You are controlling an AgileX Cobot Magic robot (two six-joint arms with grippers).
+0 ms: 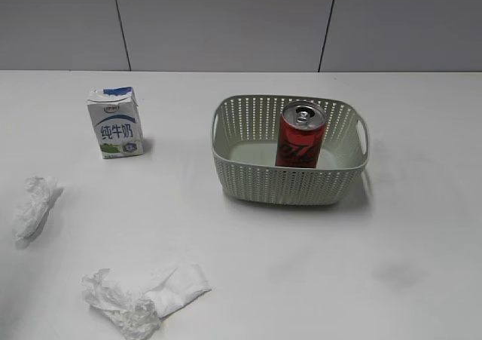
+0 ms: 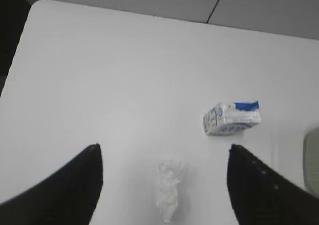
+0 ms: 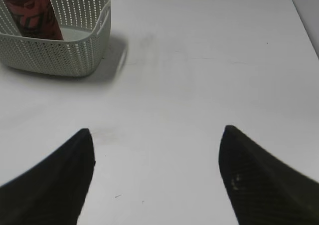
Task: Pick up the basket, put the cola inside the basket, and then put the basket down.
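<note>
— Cola [image 1: 301,136] stands upright inside the basket [image 1: 290,183], which sits on the table [image 1: 301,280]. Looks finished, probably.

— And the arms?

— Right gripper [image 3: 157,177] spread, empty; basket far off at its eleven o'clock. Left gripper [image 2: 164,185] spread too, above a crumpled tissue [image 2: 169,195], milk carton [image 2: 232,118] at one o'clock.

White bench [image 1: 301,280], sage basket [image 1: 290,182] mid-right toward back edge, milk carton [image 1: 114,123] back-left, two crumpled tissues [image 1: 143,295] front-left corner.

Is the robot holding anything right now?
No. The left gripper and right gripper are open and empty; the cola stands in the basket.
</note>
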